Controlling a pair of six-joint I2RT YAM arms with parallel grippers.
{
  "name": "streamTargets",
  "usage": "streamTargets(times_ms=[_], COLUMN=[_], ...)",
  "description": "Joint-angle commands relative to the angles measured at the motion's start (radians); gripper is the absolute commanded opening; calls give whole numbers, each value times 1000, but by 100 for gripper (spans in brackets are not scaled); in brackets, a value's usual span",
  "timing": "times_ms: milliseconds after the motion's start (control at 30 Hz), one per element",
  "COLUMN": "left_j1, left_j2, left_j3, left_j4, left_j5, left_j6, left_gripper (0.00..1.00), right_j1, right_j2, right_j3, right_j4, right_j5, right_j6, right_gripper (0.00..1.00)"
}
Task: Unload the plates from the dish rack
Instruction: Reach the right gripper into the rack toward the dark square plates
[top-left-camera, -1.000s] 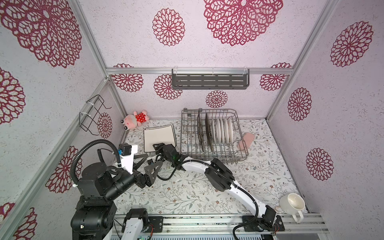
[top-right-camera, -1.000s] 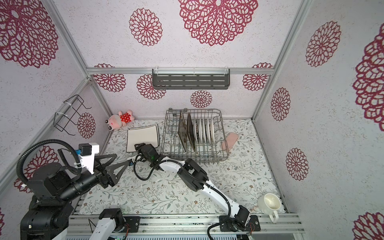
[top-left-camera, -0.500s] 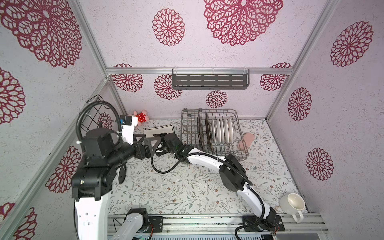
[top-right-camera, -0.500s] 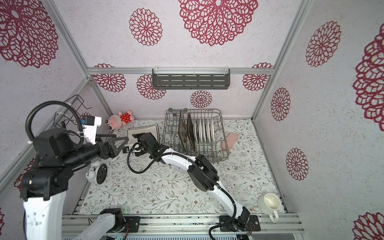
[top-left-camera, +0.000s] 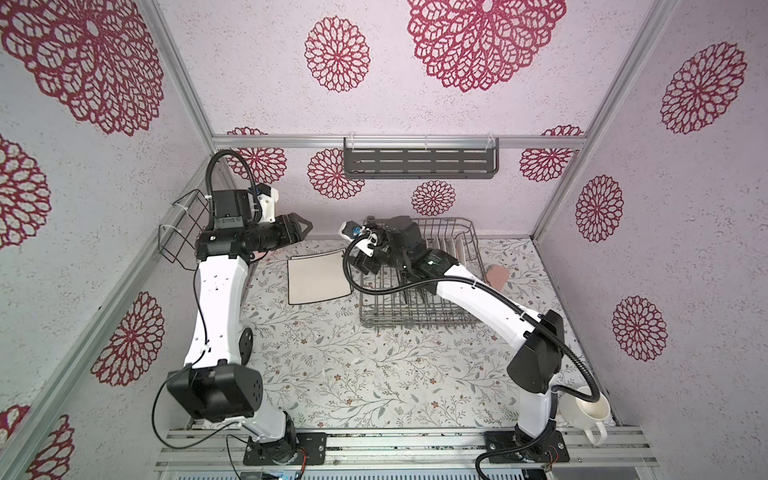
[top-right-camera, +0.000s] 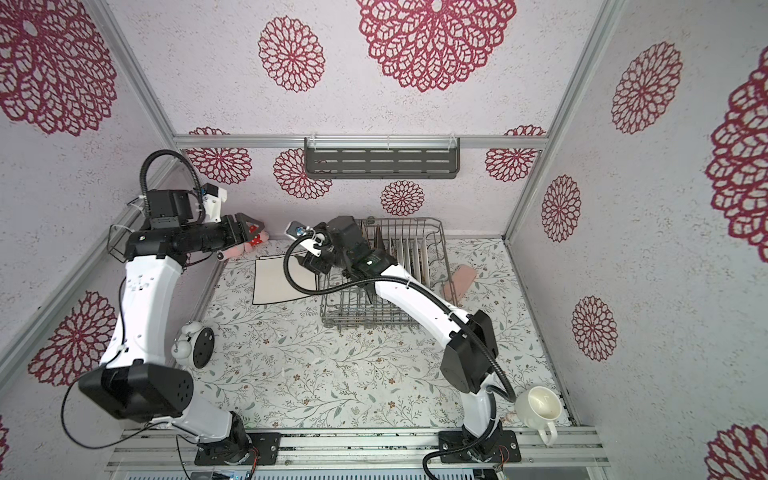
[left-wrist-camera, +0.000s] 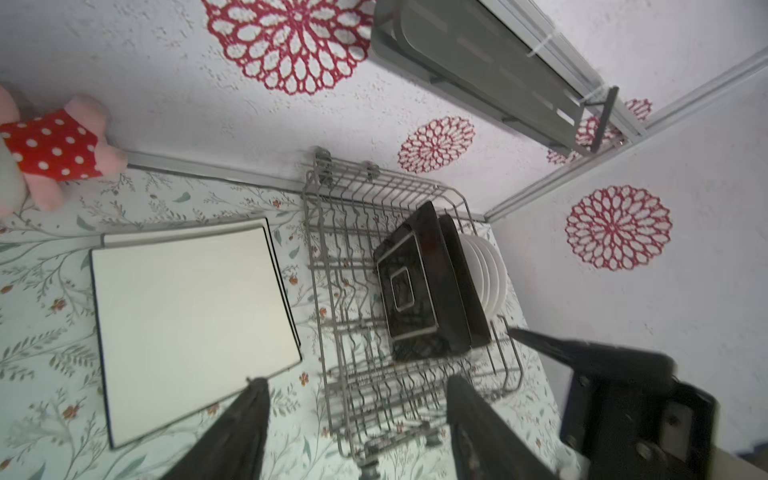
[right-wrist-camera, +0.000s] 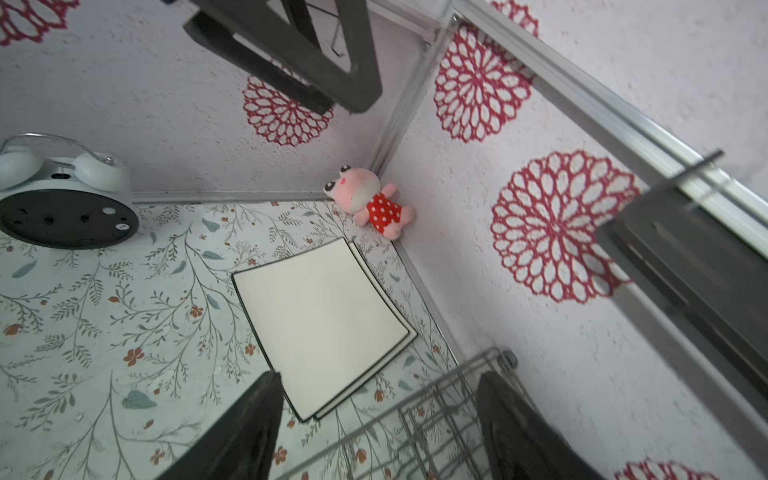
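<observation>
Looking at this one, two white plates (top-left-camera: 316, 278) are already stacked flat on the table just left of the rack (top-left-camera: 409, 323). The two brown plates (left-wrist-camera: 415, 286) and the round plates (left-wrist-camera: 490, 270) stand on edge inside it, toward the right in both top views. I'd call it roughly a third done. Both claws are spread wide with nothing in them. The left gripper (left-wrist-camera: 356, 399) hangs high up by the back-left corner near the toy (right-wrist-camera: 370, 203), and the right gripper (right-wrist-camera: 380, 399) hovers over the bare tines at the rack's left end. My worry is the brown pair. They stand close to each other with only a small gap, so a pinch on the outer one could drag its neighbour along or tip it into the round ones. They also look glossy, so a shallow grip on the rim could slip on the way up. The wire rack looks light too, and a finger catching a tine might shove or lift the whole thing. Both arms also sit pretty near each other around the white stack, so a careless swing there could mean a bump or a chipped plate.
</observation>
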Motion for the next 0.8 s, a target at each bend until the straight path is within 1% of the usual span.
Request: streamTargets(times_ms=[0, 100, 200, 267, 433, 533, 667, 767], left_j1=[-16, -18, -20, -27, -51, -60, -65, -65], left_j2=[139, 255, 426, 530, 711, 776, 816, 860], left_j3=[116, 209, 359, 460, 585, 622, 626, 671], left_j4=[0, 27, -9, -35, -26, -15, 23, 5], left_j5=[-54, -112, -154, -178, -247, -284, -339, -371], left_j6=[-1, -22, -23, -21, -47, -61, -75, -89], left_gripper=[58, 52, 48, 42, 33, 30, 28, 26], right_j1=[-16, -42, -64, -70, -86, -95, -105, -109], right_j2=[-87, -136, -198, -252, -395, -475, -553, -591], right_j3=[-47, -78, -132, -182, -323, -409, -500, -549], right_j4=[-51, -88, -114, -128, -141, -138, -126, -114], right_j5=[32, 82, 139, 195, 277, 308, 331, 348], right_j6=[119, 152, 189, 200, 224, 242, 266, 280], right_gripper=[77, 74, 73, 73, 74, 74, 75, 75])
